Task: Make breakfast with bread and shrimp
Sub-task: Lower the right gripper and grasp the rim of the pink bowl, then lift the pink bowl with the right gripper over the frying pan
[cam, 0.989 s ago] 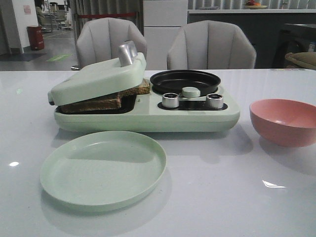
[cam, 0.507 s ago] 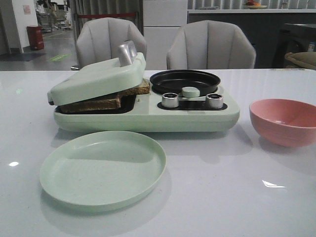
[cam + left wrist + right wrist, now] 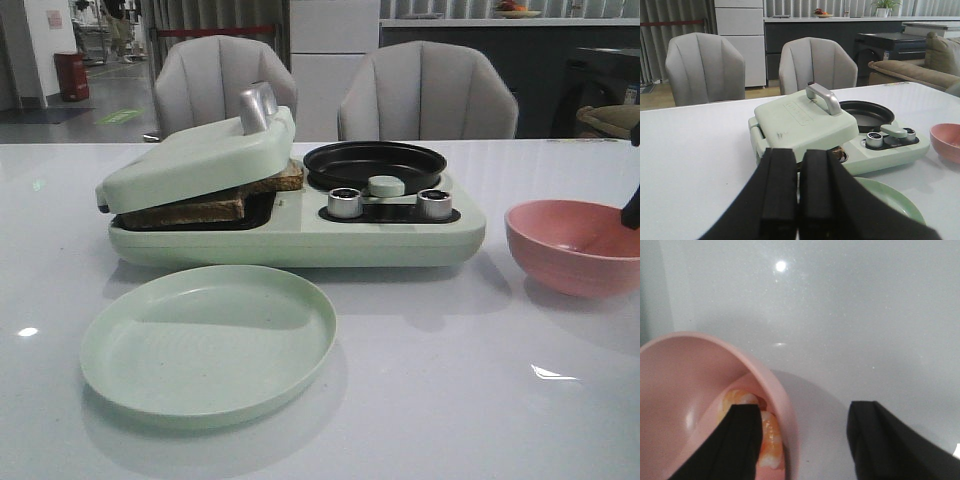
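Note:
Two bread slices (image 3: 215, 200) lie stacked in the green breakfast maker (image 3: 300, 235) under its half-raised lid (image 3: 200, 160); a crust edge shows in the left wrist view (image 3: 840, 152). The shrimp (image 3: 771, 437) lies inside the pink bowl (image 3: 575, 245), which also shows in the right wrist view (image 3: 700, 390). My right gripper (image 3: 802, 432) is open and straddles the bowl's rim, one finger inside beside the shrimp, one outside. Only its tip (image 3: 632, 212) shows at the front view's right edge. My left gripper (image 3: 799, 190) is shut and empty, set back from the maker.
An empty green plate (image 3: 208, 342) lies in front of the maker. The black frying pan (image 3: 375, 163) sits on the maker's right half, with two silver knobs (image 3: 345, 203) below it. Two grey chairs (image 3: 425, 92) stand behind the table.
My right gripper has come into the front view at the right edge, over the pink bowl. Nothing else on the table has moved.

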`<state>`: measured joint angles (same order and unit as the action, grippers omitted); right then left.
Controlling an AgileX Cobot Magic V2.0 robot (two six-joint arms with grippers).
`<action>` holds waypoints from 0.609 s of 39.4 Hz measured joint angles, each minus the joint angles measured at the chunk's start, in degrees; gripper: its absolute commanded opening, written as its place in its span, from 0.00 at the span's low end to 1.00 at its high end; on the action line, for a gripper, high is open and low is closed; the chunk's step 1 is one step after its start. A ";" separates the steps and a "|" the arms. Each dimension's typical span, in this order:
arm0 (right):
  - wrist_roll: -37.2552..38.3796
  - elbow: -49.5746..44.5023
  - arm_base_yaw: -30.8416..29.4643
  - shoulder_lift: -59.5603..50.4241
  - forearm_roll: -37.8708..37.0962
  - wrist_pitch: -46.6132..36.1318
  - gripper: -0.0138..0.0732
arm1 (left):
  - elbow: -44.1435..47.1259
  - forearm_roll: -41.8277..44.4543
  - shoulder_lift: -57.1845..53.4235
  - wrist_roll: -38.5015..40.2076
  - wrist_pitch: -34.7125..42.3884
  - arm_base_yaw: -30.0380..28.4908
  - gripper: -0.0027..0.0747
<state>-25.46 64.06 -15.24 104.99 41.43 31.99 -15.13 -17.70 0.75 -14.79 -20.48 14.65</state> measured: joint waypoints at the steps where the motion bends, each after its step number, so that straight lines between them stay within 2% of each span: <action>1: -0.12 0.52 0.17 0.62 0.00 0.15 0.60 | 0.00 0.00 0.00 0.00 0.00 0.00 0.18; 14: -2.24 4.57 2.81 5.26 0.14 2.55 0.30 | 0.00 0.00 0.00 0.00 0.00 0.00 0.18; 24: -2.38 4.89 2.81 5.26 0.27 2.10 0.31 | 0.00 0.00 0.00 0.00 0.00 0.00 0.18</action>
<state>-27.83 68.95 -12.43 110.25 41.70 34.09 -15.13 -17.70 0.75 -14.79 -20.48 14.65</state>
